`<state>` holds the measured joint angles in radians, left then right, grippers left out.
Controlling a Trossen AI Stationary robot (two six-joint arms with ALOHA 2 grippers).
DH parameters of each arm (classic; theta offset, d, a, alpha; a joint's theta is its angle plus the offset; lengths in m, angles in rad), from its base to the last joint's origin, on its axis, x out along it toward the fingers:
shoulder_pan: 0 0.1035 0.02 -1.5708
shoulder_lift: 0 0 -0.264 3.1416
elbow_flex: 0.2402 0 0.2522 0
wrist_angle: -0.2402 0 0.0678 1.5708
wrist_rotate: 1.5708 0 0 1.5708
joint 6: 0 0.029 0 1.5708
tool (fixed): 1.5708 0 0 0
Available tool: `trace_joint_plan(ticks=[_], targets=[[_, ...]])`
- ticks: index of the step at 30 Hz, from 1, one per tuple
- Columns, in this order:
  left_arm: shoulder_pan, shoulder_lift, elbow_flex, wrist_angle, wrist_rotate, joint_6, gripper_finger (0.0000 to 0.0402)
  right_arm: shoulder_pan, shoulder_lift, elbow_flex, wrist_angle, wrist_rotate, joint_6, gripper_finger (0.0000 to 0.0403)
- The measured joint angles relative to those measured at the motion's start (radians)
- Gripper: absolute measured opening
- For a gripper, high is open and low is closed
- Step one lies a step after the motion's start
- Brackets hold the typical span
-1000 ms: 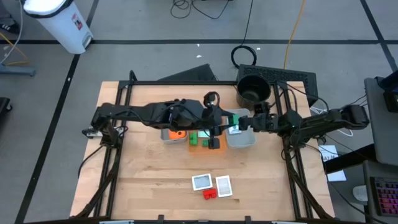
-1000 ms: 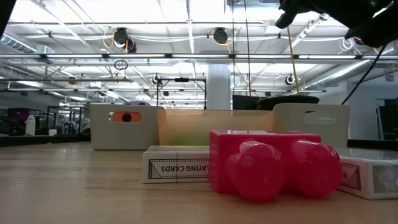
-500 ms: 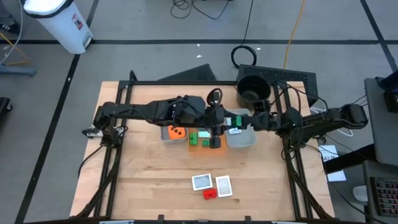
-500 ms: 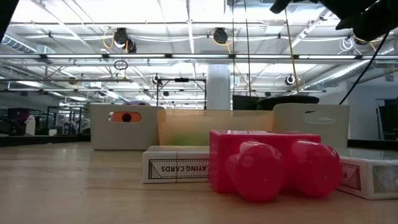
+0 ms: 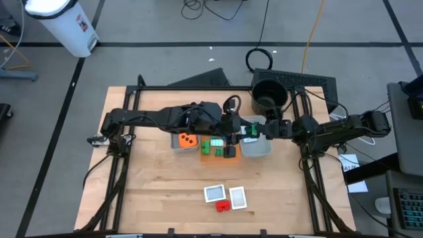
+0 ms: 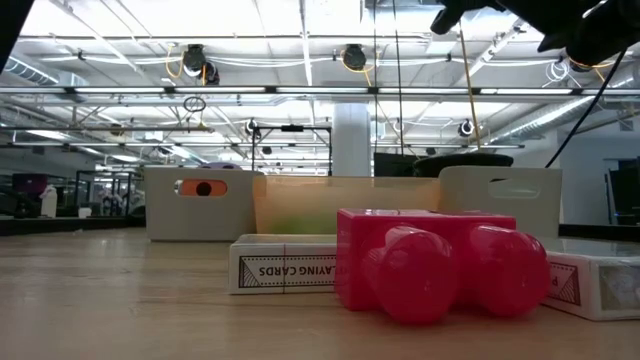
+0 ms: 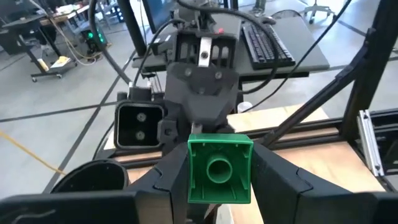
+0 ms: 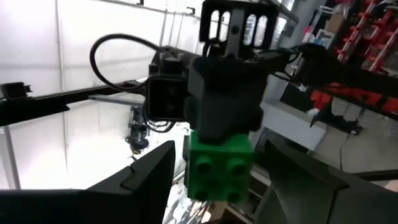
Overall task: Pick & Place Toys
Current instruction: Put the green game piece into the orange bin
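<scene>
My left fingers (image 7: pixel 219 171) pinch a green brick (image 7: pixel 219 169); my right fingers (image 8: pixel 214 171) stand wide around it above the trays (image 5: pixel 258 149).

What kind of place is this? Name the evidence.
Probably a robotics lab or workshop: a wooden table inside a black frame with two arms, exposed ceiling pipes and lights, and a desk with a keyboard beyond.
</scene>
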<state>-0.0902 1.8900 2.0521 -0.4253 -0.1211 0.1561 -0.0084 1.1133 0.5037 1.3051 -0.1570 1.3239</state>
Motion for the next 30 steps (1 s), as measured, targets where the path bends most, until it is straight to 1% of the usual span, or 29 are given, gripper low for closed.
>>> trace_joint_plan(ticks=[14, 18, 26, 30], targets=[[0.005, 0.020, 0.000, -0.017, 0.008, 0.023, 0.0140, -0.005, 0.000, -0.001, -0.001, -0.007, 0.018, 0.0239], [0.005, 0.024, 0.000, -0.018, 0.016, 0.019, 0.0140, -0.005, 0.000, -0.002, -0.011, -0.029, 0.019, 0.0216], [0.011, 0.024, 0.000, -0.016, 0.001, 0.022, 0.0140, -0.005, 0.000, -0.002, -0.027, -0.023, 0.014, 0.0154], [0.010, 0.024, 0.000, -0.017, -0.011, 0.026, 0.0141, -0.005, 0.000, -0.002, -0.027, -0.025, -0.025, 0.0140]])
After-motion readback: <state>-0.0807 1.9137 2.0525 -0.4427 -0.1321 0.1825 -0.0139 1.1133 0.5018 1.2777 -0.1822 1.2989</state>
